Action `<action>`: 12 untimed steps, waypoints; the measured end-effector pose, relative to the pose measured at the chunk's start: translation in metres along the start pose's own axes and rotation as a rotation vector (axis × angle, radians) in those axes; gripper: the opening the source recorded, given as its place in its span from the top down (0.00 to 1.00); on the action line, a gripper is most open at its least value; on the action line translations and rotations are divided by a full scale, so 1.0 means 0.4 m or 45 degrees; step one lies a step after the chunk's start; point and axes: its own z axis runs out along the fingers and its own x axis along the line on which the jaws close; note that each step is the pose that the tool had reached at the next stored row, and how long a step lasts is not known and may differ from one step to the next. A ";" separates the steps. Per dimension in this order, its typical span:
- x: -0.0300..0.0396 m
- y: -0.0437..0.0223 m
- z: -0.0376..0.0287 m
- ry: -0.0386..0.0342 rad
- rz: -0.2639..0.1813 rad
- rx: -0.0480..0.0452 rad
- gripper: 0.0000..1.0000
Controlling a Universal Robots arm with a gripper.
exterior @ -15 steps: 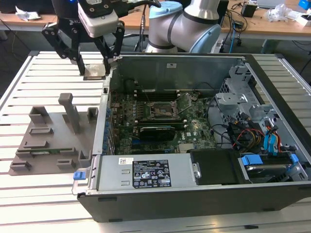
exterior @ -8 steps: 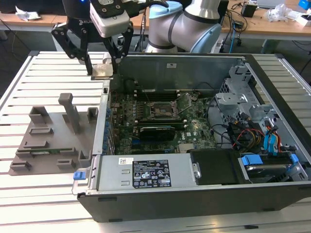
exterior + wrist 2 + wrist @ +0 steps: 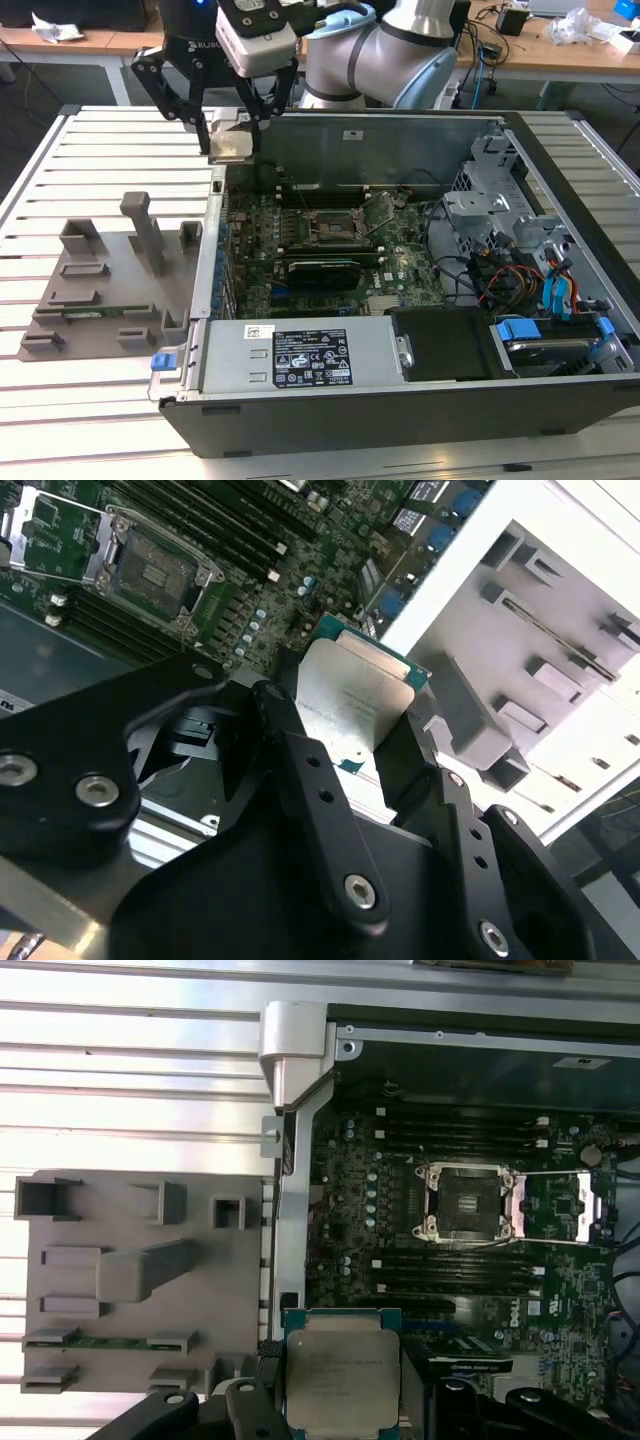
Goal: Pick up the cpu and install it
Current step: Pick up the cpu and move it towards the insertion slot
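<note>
My gripper (image 3: pixel 231 133) is shut on the cpu (image 3: pixel 232 147), a flat square chip with a pale silvery top, and holds it in the air. It hangs over the far corner of the open computer case (image 3: pixel 400 400) on the exterior view's left. Both wrist views show the cpu (image 3: pixel 350 702) (image 3: pixel 340 1375) gripped at its two sides between black fingers (image 3: pixel 300 770). The open cpu socket (image 3: pixel 330 228) (image 3: pixel 155 572) (image 3: pixel 468 1200) lies on the green motherboard (image 3: pixel 300 280), its metal frame lifted, apart from the chip.
A grey parts fixture (image 3: pixel 100 285) (image 3: pixel 110 1280) with upright holders stands on the slatted table beside the case on the exterior view's left. Drive cages and cables (image 3: pixel 520 270) fill the case's other end. A silvery-grey power supply (image 3: pixel 300 355) runs along the near wall.
</note>
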 end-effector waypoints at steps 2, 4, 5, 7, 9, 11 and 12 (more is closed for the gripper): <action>-0.009 0.000 0.000 0.0000 0.000 0.000 0.45; -0.024 0.001 0.001 0.0001 0.000 0.000 0.45; -0.030 0.001 0.001 0.0000 0.000 0.000 0.45; -0.045 0.001 0.002 -0.0001 0.000 0.000 0.45; -0.054 0.001 0.002 0.0000 0.000 0.000 0.45; -0.061 0.002 0.003 0.0001 0.000 0.000 0.45; -0.067 0.002 0.003 0.0000 0.000 0.000 0.45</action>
